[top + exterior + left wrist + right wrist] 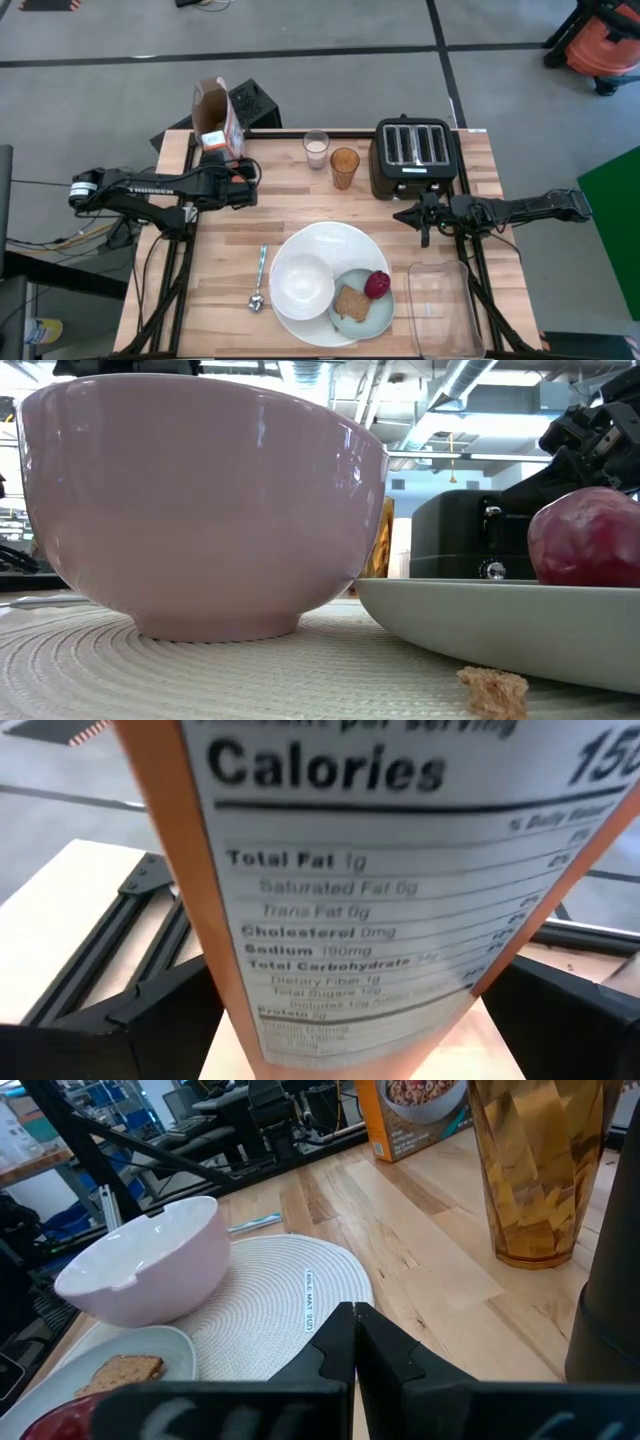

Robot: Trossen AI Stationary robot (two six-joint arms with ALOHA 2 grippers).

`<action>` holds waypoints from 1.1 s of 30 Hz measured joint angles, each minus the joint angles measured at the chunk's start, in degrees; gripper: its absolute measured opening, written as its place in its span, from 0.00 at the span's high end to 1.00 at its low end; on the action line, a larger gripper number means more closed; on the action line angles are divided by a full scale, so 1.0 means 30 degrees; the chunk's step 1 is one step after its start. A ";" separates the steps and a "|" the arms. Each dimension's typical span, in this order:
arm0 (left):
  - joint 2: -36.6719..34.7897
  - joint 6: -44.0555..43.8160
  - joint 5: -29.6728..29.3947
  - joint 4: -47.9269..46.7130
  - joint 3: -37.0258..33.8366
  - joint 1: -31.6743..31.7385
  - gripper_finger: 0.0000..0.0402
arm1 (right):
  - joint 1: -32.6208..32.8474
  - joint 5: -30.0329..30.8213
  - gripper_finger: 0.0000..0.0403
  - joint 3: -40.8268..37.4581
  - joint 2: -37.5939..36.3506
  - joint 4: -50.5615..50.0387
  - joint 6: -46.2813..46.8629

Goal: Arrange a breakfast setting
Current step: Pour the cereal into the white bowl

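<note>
The orange-white cereal box (218, 122) stands upright on its base at the table's far left, top flap open. My left gripper (232, 168) is open; its fingers (110, 1020) stand on either side of the box's lower part (350, 1010) with wood showing between. A white bowl (302, 282) and a pale green small plate (368, 318) with toast (351, 302) and a red fruit (377, 285) sit on a round white woven mat (270, 1300). A teal-handled spoon (260, 280) lies to its left. My right gripper (352, 1342) is shut, empty, by the toaster.
A milk glass (316, 149) and an amber glass (344, 166) stand at the far middle, beside a black toaster (415, 155). A clear rectangular container (445, 310) sits at the near right. Bare wood lies between the box and the mat.
</note>
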 joint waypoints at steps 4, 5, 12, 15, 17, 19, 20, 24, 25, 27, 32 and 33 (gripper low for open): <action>0.0000 -0.0394 0.0940 -0.0017 0.0000 0.0000 0.01 | 0.0000 0.0000 0.92 0.0000 -0.0005 0.0000 0.0000; 0.0007 -0.0630 0.1260 -0.0014 0.0000 -0.0007 0.01 | 0.0000 0.0000 0.92 0.0000 -0.0001 0.0000 0.0000; 0.0029 -0.1105 0.1571 -0.0022 0.0000 -0.0015 0.01 | 0.0000 0.0000 0.92 0.0000 -0.0003 0.0000 0.0000; 0.0029 -0.1135 0.1449 -0.0015 0.0000 -0.0015 0.01 | 0.0000 0.0000 0.92 0.0000 0.0002 0.0000 0.0000; 0.0022 -0.0610 0.1291 -0.0001 0.0000 -0.0015 0.01 | 0.0000 0.0000 0.92 0.0000 -0.0005 0.0000 0.0000; 0.0022 -0.0259 0.1007 0.0009 0.0000 -0.0015 0.01 | 0.0000 0.0000 0.92 0.0000 0.0001 0.0000 0.0000; 0.0022 -0.0138 0.0827 0.0024 0.0000 -0.0015 0.01 | 0.0000 0.0000 0.92 0.0000 0.0002 0.0000 0.0000; 0.0015 0.0215 -0.0025 0.0263 0.0000 -0.0015 0.01 | 0.0000 0.0000 0.92 0.0000 -0.0005 0.0000 0.0000; 0.0015 0.0338 -0.0032 0.0352 0.0000 -0.0015 0.01 | 0.0000 0.0000 0.92 0.0000 -0.0005 0.0000 0.0000; 0.0015 0.0874 -0.0054 0.0585 0.0000 -0.0015 0.01 | 0.0000 0.0000 0.92 0.0000 -0.0001 0.0000 0.0000; 0.0015 0.1999 -0.1014 0.1166 0.0000 0.0204 0.01 | 0.0000 0.0000 0.92 0.0007 -0.0005 0.0000 0.0000; 0.0015 0.1999 -0.1095 0.1269 0.0000 0.0325 0.01 | 0.0000 0.0000 0.92 0.0006 0.0002 -0.0004 0.0000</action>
